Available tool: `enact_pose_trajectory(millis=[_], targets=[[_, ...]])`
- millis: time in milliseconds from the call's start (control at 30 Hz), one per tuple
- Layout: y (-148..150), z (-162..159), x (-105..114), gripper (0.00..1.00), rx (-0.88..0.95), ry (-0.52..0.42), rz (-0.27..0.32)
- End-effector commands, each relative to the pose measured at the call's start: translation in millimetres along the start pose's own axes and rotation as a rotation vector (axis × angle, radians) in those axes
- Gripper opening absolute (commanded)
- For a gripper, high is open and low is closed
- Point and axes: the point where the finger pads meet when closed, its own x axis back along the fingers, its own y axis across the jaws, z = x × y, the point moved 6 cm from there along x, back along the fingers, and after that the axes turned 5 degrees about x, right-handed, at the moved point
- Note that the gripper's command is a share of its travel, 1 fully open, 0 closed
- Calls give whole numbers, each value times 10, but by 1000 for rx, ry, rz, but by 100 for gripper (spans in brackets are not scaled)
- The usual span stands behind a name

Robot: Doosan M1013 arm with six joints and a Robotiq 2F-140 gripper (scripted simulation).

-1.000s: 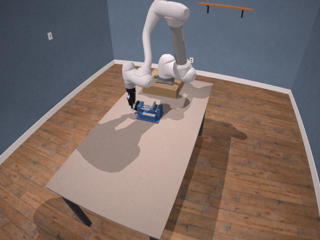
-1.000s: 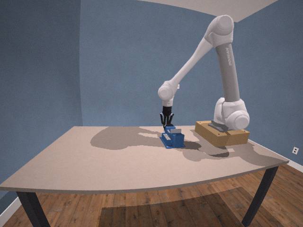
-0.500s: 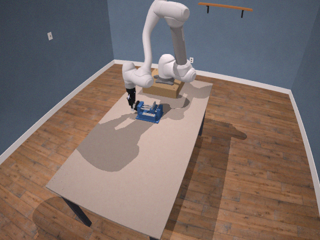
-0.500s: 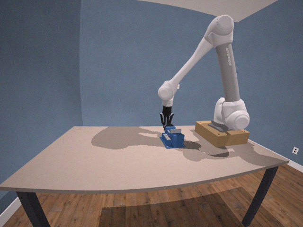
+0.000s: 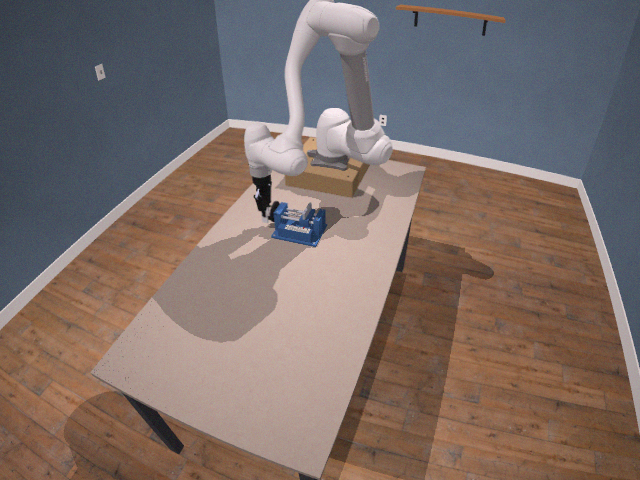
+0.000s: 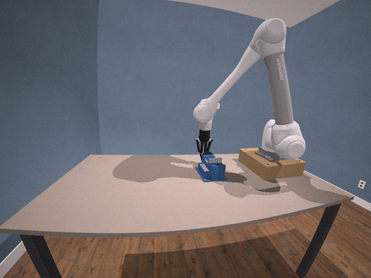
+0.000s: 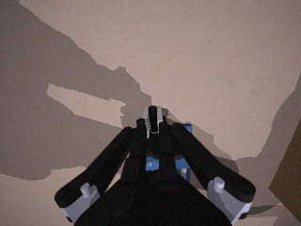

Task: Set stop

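A small blue stop fixture point(image 5: 297, 223) with a grey stop block on its rails sits on the table near the robot's base; it also shows in the exterior view point(image 6: 211, 169). Its dark handwheel point(image 5: 273, 207) is at the left end. My gripper point(image 5: 265, 212) points down at that end and is shut on the handwheel. In the wrist view the fingers are pinched together on a dark knob, with the blue fixture point(image 7: 181, 162) mostly hidden behind them. The scale reading is too small to tell.
The arm stands on a wooden block point(image 5: 327, 173) at the table's far end, close behind the fixture. The table's left edge point(image 5: 217, 222) runs close beside the gripper. A shelf point(image 5: 448, 12) hangs on the back wall.
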Motion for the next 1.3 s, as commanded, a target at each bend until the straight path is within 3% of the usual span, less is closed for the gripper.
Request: enact_pose_trajectory(millis=[0,1267], targets=[[4,-1,-4,4,0,0,0],[116,-10,-63,4,0,0,0]])
